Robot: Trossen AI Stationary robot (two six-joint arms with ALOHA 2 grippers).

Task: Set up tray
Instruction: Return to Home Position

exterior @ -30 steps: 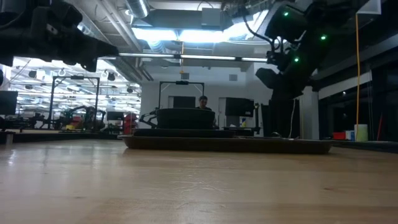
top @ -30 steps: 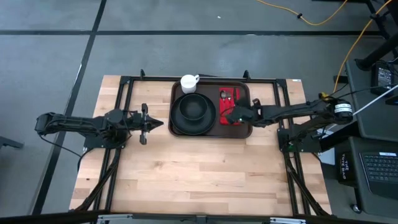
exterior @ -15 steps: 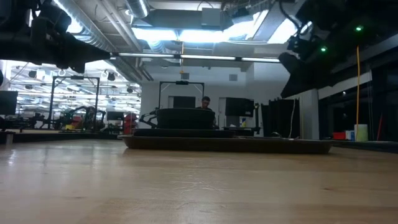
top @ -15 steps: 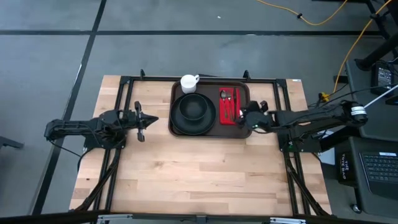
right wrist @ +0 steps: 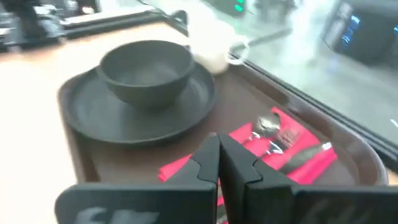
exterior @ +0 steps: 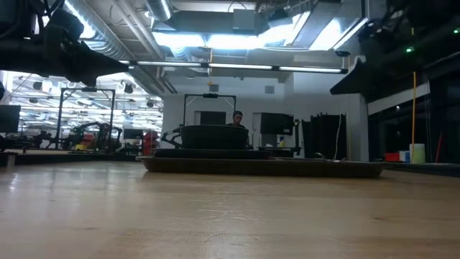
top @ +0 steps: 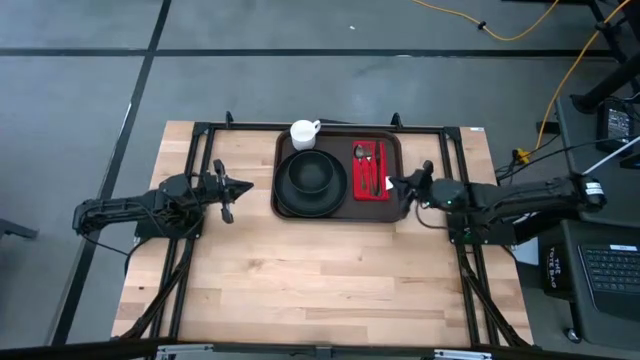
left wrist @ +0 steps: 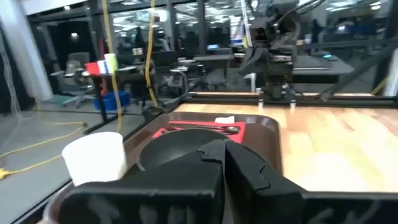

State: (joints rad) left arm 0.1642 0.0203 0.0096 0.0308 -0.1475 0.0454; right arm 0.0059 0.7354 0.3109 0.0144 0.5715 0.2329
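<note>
The tray (top: 336, 140) lies in the upper middle of the high view, carrying a black plate (top: 310, 210) with a bowl (top: 311, 172), a white cup (top: 303, 133) and a red napkin (top: 354, 180) topped with cutlery (top: 368, 165). The left gripper (top: 244, 186) hangs left of the tray's left rim, apart from it, its fingers (left wrist: 249, 171) pressed together and empty. The right gripper (top: 394, 182) hangs at the tray's right rim, beside the napkin, its fingers (right wrist: 242, 168) likewise pressed together on nothing.

One tray (top: 338, 141), one plate (top: 286, 197), one bowl (top: 311, 173) and one white cup (top: 303, 133). One red napkin (top: 359, 191) carries three dark utensils (top: 370, 166).
</note>
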